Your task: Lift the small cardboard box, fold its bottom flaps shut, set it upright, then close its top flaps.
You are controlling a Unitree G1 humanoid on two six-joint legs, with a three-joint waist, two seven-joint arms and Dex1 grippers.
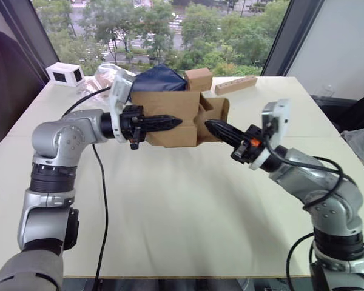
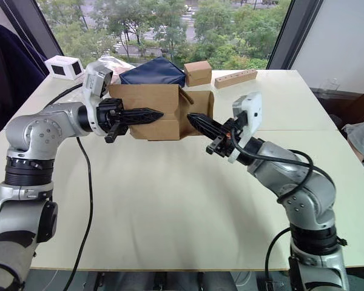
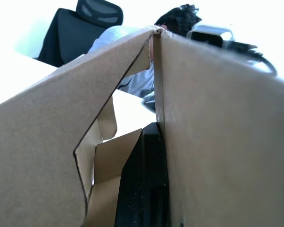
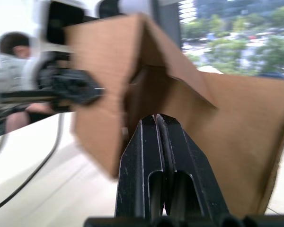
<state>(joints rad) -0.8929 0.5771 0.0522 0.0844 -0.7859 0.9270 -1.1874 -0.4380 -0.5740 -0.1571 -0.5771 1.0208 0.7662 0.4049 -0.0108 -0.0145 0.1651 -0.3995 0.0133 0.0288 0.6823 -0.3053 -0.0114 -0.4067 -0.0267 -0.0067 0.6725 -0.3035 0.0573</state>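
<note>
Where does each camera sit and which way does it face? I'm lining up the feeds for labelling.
Left eye and right eye views: on the head, looking forward and down at the table, the left arm holding the small cardboard box up.
Left wrist view: along the left end effector, against the box wall.
Right wrist view: along the shut right end effector, into the box's open end.
Both wrist views share the box and a person behind.
</note>
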